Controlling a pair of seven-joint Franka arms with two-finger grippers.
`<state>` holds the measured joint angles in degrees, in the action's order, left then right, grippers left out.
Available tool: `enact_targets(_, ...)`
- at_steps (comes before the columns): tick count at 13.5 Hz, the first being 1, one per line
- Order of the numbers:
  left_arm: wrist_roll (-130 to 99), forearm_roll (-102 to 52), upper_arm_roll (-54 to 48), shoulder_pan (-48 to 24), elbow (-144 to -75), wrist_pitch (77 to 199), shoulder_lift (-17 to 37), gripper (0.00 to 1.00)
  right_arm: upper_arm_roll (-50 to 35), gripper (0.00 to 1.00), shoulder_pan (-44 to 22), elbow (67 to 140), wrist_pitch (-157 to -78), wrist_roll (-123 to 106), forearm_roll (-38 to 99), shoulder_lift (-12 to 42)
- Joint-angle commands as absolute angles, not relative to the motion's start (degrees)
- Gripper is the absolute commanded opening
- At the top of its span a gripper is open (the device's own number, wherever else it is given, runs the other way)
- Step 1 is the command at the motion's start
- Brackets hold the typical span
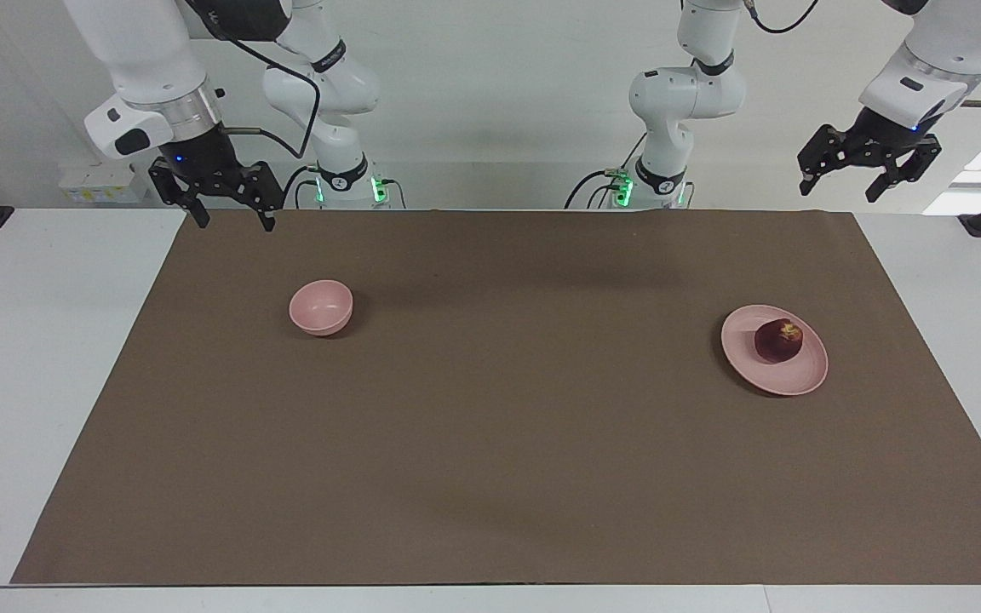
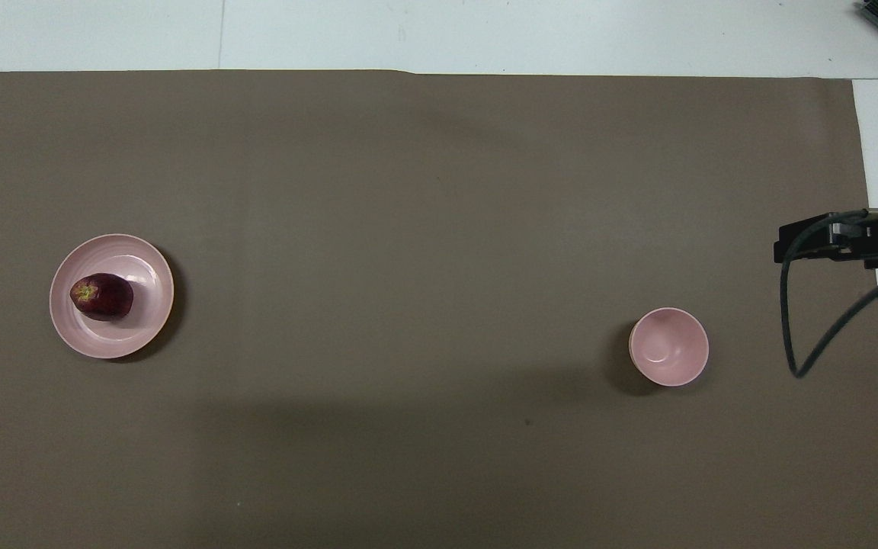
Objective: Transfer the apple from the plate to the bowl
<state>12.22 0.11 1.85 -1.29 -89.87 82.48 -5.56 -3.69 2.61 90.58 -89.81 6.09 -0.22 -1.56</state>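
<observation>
I see a white counter (image 1: 48,358) covered by a wide brown mat (image 1: 507,426). In the facing view, the apple (image 1: 778,340), dark red with a yellowish patch, sits on the pale pink plate (image 1: 788,379) at the middle right of the frame, toward the left arm's end of the counter. In the overhead view the same plate (image 2: 138,263) lies at the middle left, with the apple (image 2: 102,296) resting slightly off its centre. The small pink bowl (image 1: 321,306) stands upright at the middle left of the facing view, toward the right arm's end; overhead, the bowl (image 2: 669,346) appears at the lower right, well apart from the plate.

My left hand (image 1: 845,175) hangs in the air at the upper right of the facing view, high above the mat's left end in the overhead view, fingers spread wide and holding nothing. My right hand (image 1: 235,220) hangs at the upper left, high above the mat's right edge in the overhead view, fingers also spread wide with nothing between them. Neither hand touches the apple, plate or bowl.
</observation>
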Motion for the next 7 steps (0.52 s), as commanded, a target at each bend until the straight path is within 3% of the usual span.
enact_targets(1, 12.4, -0.1, 2.2, -1.8, -91.9, 84.3, -7.2, 1.0, -3.8, 1.0, 3.0, 91.5, -88.2, 4.9, -0.4, -2.8)
enact_targets(7, 14.1, -0.2, 2.8, 0.4, -99.0, 95.8, -7.1, 1.0, -3.8, 1.0, 2.6, 96.3, -90.8, 5.3, 1.7, -4.7)
